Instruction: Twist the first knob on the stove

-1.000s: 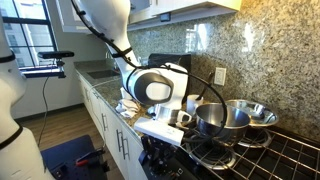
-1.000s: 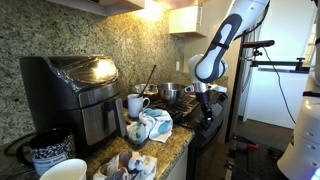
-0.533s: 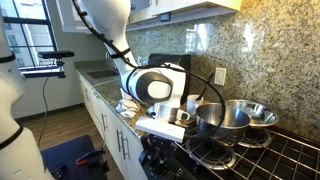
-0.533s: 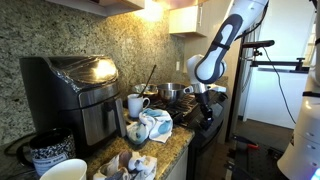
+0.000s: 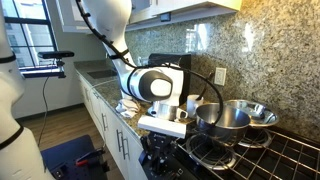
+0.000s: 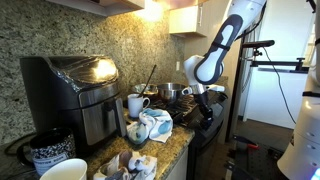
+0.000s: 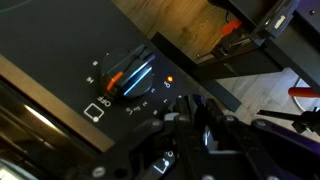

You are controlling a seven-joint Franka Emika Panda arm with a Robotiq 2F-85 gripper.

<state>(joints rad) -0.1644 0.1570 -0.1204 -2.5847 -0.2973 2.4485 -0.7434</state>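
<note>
The stove (image 5: 285,150) shows its black grates in an exterior view, with a steel pot (image 5: 212,118) on them, above the fingers. In the wrist view the Robotiq gripper (image 7: 197,115) hangs close before the dark control panel (image 7: 60,45); its fingers are black against black, so I cannot tell how wide they stand. The knob (image 7: 130,78), a bar with an orange mark, lies just up and left of the fingertips, with an orange lamp (image 7: 168,81) between knob and fingers
</note>
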